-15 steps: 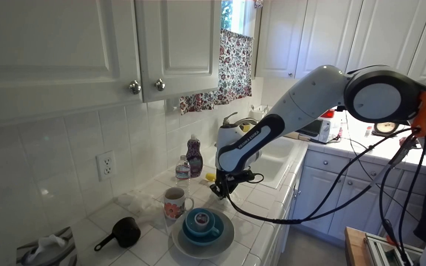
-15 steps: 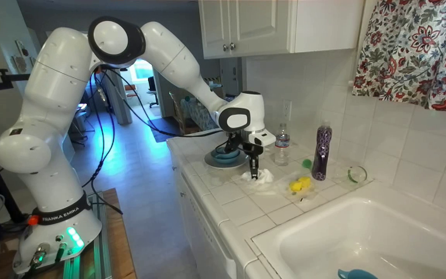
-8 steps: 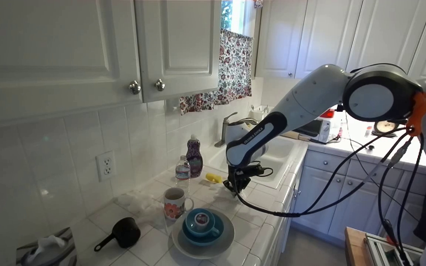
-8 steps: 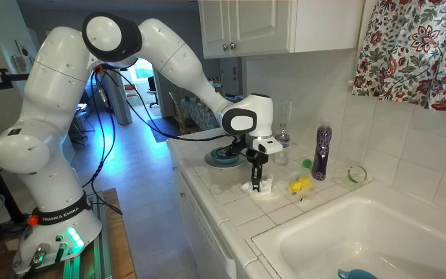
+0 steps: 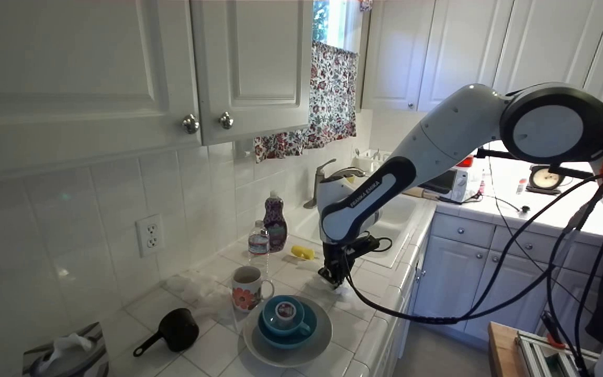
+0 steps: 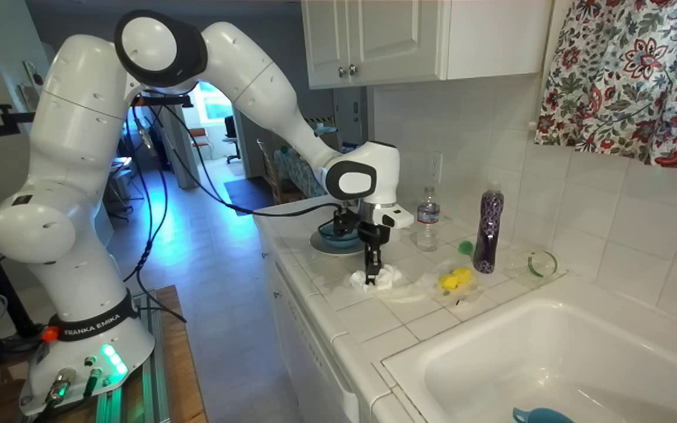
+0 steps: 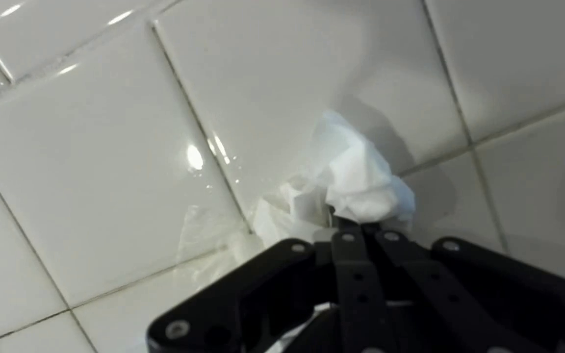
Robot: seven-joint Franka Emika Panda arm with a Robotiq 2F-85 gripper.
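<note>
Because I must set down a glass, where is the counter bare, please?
Bare tiles lie between the white tissue, sink and counter's front edge, and between the black pan and grey plate. It is crowded around the mug, water bottle and purple bottle.

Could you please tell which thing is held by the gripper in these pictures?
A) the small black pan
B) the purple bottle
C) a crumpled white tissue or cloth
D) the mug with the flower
C: in the wrist view the gripper is closed on a crumpled white tissue or cloth, and the same white bundle shows at its tip in an exterior view.
</note>
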